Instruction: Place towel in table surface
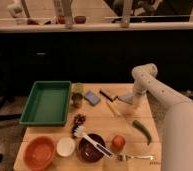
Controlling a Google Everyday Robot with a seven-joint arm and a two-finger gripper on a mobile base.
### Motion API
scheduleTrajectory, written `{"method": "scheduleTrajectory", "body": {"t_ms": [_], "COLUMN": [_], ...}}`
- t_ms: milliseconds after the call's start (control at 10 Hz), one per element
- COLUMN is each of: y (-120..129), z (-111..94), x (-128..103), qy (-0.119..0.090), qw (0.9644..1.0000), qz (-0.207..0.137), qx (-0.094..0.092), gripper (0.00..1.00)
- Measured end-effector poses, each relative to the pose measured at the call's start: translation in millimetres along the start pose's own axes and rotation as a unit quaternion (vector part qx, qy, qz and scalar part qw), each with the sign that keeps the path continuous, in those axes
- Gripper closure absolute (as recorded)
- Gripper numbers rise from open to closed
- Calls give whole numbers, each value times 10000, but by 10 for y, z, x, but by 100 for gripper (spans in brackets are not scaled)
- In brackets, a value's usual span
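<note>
A small blue-grey folded piece (pixel 91 97), possibly the towel, lies flat on the wooden table (pixel 97 125), right of the green tray. My gripper (pixel 130 101) hangs at the end of the white arm (pixel 151 85), low over the table's right back part. It is right of a yellow-handled tool (pixel 111 107) and a dark tool (pixel 106 94). A pale shape shows right under the gripper; I cannot tell whether it is cloth or part of the wrist.
A green tray (pixel 46 102) sits at the left with a small cup (pixel 77 99) beside it. At the front are an orange bowl (pixel 39 152), a white bowl (pixel 66 146), a dark bowl with a brush (pixel 91 145), a red fruit (pixel 118 142), a fork (pixel 135 157), a green pepper (pixel 142 131) and dark grapes (pixel 79 120).
</note>
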Motion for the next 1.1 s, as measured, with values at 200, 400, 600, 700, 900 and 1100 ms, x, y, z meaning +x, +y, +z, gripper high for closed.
{"method": "scheduleTrajectory", "body": {"t_ms": [200,400,600,700,900,1100], "y": [-25,-36,-40,-38,-15,-2], "z": [73,126,180,193,238,247], "x": [-5,-28,-28,-32,-54,-85], "qy": [20,19,33,27,-30,-31], "qw": [10000,9998,9995,9993,9979,9964], "qz": [-47,-113,-197,-228,-429,-613], "qx": [-69,-152,-247,-283,-484,-578], "gripper": [20,20,20,20,22,36]}}
